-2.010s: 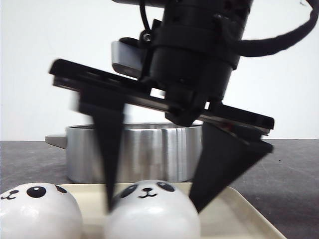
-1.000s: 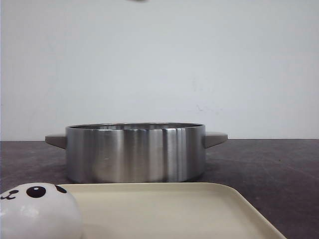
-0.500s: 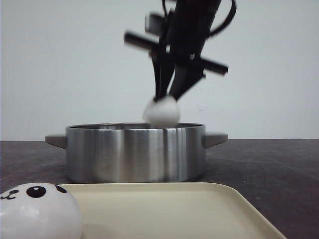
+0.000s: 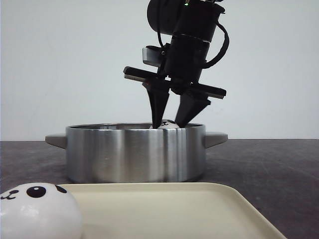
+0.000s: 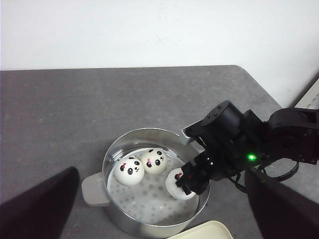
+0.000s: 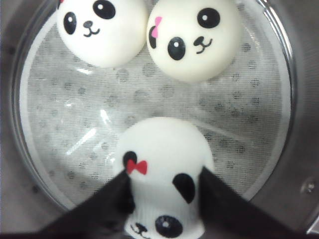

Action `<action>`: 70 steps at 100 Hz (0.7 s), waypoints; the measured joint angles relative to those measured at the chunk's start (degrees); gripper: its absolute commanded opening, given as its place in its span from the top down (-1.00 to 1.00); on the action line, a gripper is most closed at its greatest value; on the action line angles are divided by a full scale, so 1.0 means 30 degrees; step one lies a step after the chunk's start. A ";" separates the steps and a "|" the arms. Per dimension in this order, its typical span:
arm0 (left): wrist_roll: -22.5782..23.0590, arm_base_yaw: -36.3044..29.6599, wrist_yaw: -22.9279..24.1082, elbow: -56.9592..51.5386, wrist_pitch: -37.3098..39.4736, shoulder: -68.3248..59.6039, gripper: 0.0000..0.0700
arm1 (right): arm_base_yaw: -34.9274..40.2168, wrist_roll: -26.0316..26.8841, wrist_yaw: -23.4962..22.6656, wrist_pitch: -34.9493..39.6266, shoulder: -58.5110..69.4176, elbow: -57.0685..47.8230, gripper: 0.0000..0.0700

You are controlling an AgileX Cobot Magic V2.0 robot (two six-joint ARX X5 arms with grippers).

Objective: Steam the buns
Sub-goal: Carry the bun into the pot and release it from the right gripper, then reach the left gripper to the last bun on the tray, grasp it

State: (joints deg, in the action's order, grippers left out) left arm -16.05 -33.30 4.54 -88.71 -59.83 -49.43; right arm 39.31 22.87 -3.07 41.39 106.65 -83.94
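Right end effector squeezing bun (red bow), inside steamer pot

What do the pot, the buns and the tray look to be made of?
Pot: brushed stainless steel, going by its streaky reflections.
Buns: soft foam or rubber, probably; matte white, and the one in the right gripper bulges where it is squeezed.
Tray: matte cream, likely plastic, though that cannot be confirmed.

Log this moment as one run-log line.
right gripper: shut on third white panda bun, inside steel steamer pot | in pot: three buns | cream tray: one bun | left gripper: open
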 measured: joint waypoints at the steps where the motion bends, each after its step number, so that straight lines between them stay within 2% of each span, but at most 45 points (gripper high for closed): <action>1: 0.0000 0.0000 0.0000 0.0000 0.0000 0.0000 -0.93 | 0.0000 0.0000 0.0000 0.0015 0.0000 0.0000 -0.18; 9: 0.0000 0.0000 0.0000 0.0000 -0.0146 0.0000 -0.93 | 0.0000 0.0000 -0.0007 0.0211 0.0000 0.0000 -0.41; 16: 0.0000 0.0000 0.0000 0.0000 -0.0379 0.0000 -0.93 | 0.0000 0.0000 0.0000 0.0262 0.0000 0.0000 -0.50; 35: 0.0000 0.0000 0.0007 0.0000 -0.0867 0.0000 -0.93 | -0.0022 0.0000 0.0000 0.0313 0.0000 -0.0022 -0.51; 45: -0.0007 0.0000 0.0007 0.0000 -0.1632 0.0000 -0.93 | -0.0044 0.0000 0.0000 0.1100 0.0000 -0.0481 -0.48; 48: -0.0044 0.0000 0.0007 0.0000 -0.1909 0.0000 -0.93 | -0.0058 -0.0022 0.0015 0.1413 0.0000 -0.0758 -0.34; 50: -0.0095 0.0000 0.0007 0.0015 -0.2098 0.0000 -0.93 | -0.0058 -0.0044 0.0022 0.1596 -0.0015 -0.0962 -0.18; 58: -0.0525 0.0000 -0.0095 0.0240 -0.2980 0.0000 -0.93 | 0.0007 -0.0189 0.0080 0.1938 -0.0510 -0.1486 0.75; 61: -0.0707 -0.0007 -0.0197 0.0364 -0.3402 0.0007 -0.93 | 0.0087 -0.0277 0.0080 0.1931 -0.0918 -0.1515 1.00; 70: -0.1253 -0.0066 -0.0816 0.0882 -0.4546 0.0124 -0.93 | 0.0634 -0.0685 0.0437 0.1880 -0.2652 -0.1515 1.00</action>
State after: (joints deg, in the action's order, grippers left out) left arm -19.81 -33.50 2.09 -86.06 -73.47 -49.06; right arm 41.21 20.82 -1.76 47.03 98.70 -88.49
